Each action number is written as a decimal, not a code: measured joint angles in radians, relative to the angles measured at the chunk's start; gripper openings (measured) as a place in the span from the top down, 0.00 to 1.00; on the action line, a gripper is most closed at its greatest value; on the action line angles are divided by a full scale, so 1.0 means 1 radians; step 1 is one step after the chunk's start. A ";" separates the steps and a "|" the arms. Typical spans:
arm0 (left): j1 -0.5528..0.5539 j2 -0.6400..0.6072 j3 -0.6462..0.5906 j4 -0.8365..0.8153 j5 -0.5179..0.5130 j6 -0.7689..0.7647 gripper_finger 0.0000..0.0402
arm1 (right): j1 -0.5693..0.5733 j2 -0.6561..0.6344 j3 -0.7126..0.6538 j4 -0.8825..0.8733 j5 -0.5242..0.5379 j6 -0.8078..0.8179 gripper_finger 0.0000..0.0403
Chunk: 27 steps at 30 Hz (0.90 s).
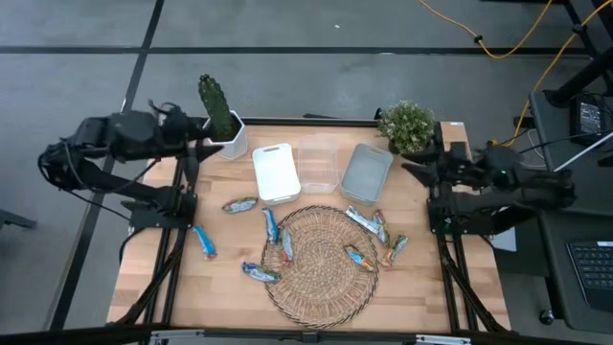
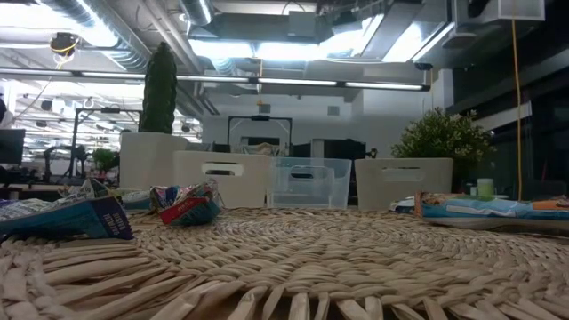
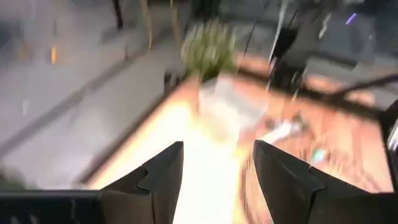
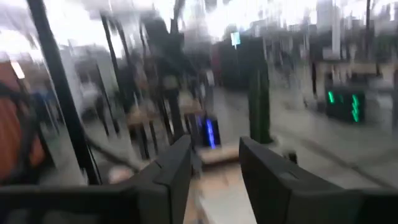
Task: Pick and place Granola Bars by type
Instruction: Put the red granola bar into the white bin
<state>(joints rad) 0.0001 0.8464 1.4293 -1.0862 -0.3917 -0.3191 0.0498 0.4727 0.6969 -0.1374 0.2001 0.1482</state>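
Observation:
Several granola bars lie on and around a round woven mat [image 1: 316, 264]. Blue ones lie at the left [image 1: 239, 204], [image 1: 203, 240], [image 1: 271, 225]. Orange-brown ones [image 1: 360, 257], [image 1: 395, 249] and a silvery white one [image 1: 362, 220] lie at the right. In the low view, bars [image 2: 67, 218], [image 2: 187, 204], [image 2: 489, 209] rest flat on the mat. My left gripper [image 1: 213, 149] [image 3: 217, 162] is open and empty, raised at the table's far left. My right gripper [image 1: 410, 171] [image 4: 214, 155] is open and empty, raised at the far right.
Three tubs stand in a row at the far side: white [image 1: 276, 172], clear [image 1: 319, 168], grey [image 1: 367, 172]. A potted cactus [image 1: 218, 110] stands at the far left beside my left gripper. A leafy potted plant [image 1: 407, 125] stands at the far right beside my right gripper.

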 joint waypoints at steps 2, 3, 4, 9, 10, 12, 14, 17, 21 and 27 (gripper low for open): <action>0.005 0.004 -0.036 -0.115 -0.002 -0.093 0.53 | 0.000 0.079 0.064 -0.110 0.011 -0.003 0.66; 0.008 0.004 -0.072 -0.165 -0.009 -0.138 0.53 | 0.000 0.119 0.090 -0.157 0.017 -0.004 0.66; 0.009 0.004 -0.116 -0.201 -0.012 -0.185 0.52 | 0.000 0.154 0.111 -0.198 0.020 -0.003 0.66; 0.009 -0.029 -0.373 -0.217 0.053 -0.259 0.46 | 0.000 0.291 0.149 -0.253 0.023 -0.003 0.62; 0.013 -0.032 -0.421 -0.215 0.059 -0.278 0.44 | 0.000 0.308 0.151 -0.249 0.023 -0.003 0.61; 0.025 -0.032 -0.523 -0.197 0.104 -0.313 0.41 | 0.000 0.338 0.151 -0.249 0.023 0.002 0.59; 0.035 -0.028 -0.625 -0.126 0.196 -0.339 0.36 | 0.000 0.363 0.151 -0.251 0.023 0.011 0.57; 0.048 -0.018 -0.771 0.033 0.319 -0.360 0.30 | 0.000 0.387 0.151 -0.250 0.024 0.035 0.55; 0.063 0.022 -0.898 0.206 0.359 -0.375 0.24 | 0.000 0.398 0.151 -0.249 0.019 0.057 0.54; 0.095 0.110 -0.977 0.352 0.328 -0.375 0.22 | 0.000 0.398 0.151 -0.245 0.018 0.056 0.54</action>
<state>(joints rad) 0.0950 0.9560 0.4522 -0.7340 -0.0638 -0.6941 0.0494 0.8703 0.8478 -0.3825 0.2179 0.2043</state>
